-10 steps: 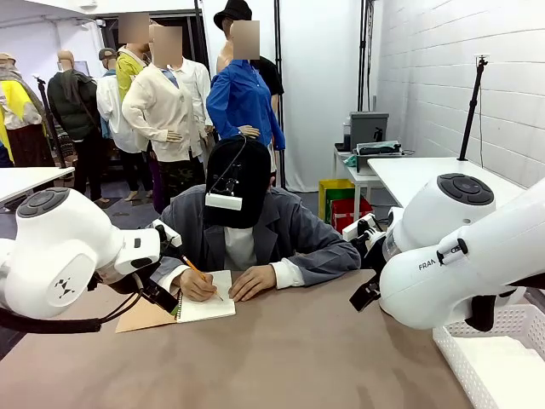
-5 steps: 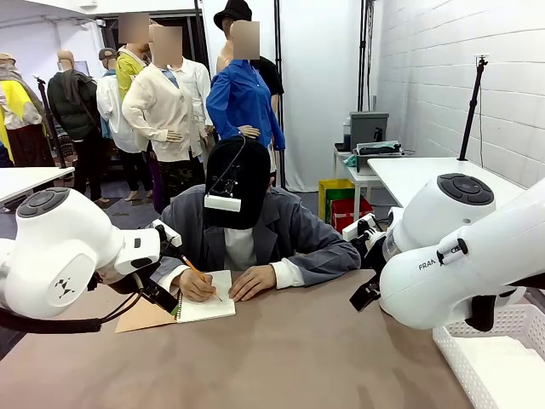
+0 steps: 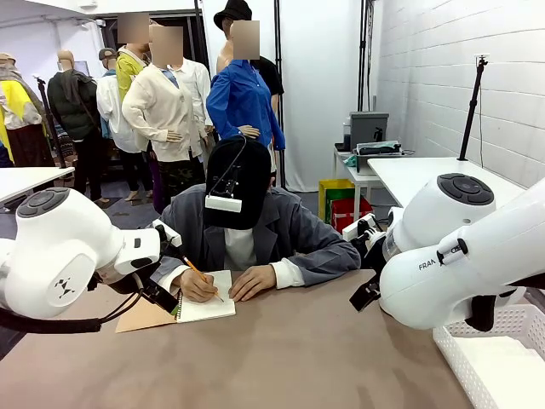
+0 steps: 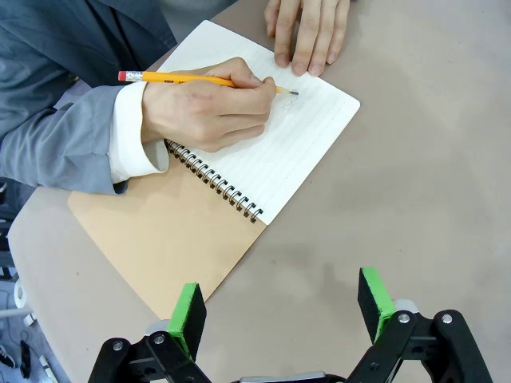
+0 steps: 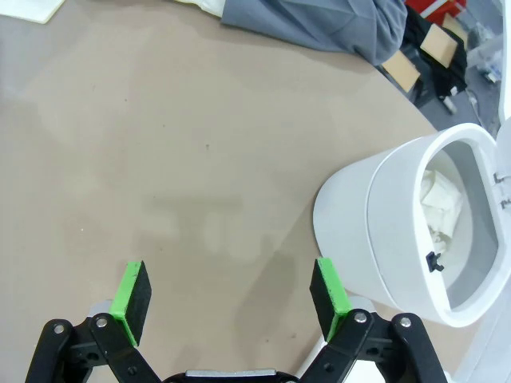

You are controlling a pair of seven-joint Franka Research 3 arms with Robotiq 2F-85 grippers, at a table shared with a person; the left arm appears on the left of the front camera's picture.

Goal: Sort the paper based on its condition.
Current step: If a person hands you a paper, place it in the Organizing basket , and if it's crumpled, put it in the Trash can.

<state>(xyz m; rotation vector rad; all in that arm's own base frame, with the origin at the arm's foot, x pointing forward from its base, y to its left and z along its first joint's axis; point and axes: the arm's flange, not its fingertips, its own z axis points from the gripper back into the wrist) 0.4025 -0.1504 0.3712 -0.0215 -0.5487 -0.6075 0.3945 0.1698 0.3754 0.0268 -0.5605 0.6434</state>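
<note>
While the person's hand (image 4: 211,112) writes in the notebook (image 4: 263,152), both your left claw (image 4: 281,311) and right claw (image 5: 230,298) hang open; crumpled paper (image 5: 441,206) sits in the bin (image 5: 351,215). Reach now and you could strike that hand.

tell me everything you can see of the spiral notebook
The spiral notebook lies open, flat on the tan table: a white lined page up, a brown card cover spread beside it, a black wire coil between. The person's writing hand, holding a yellow pencil, rests on the page; the other hand presses its edge.
</note>
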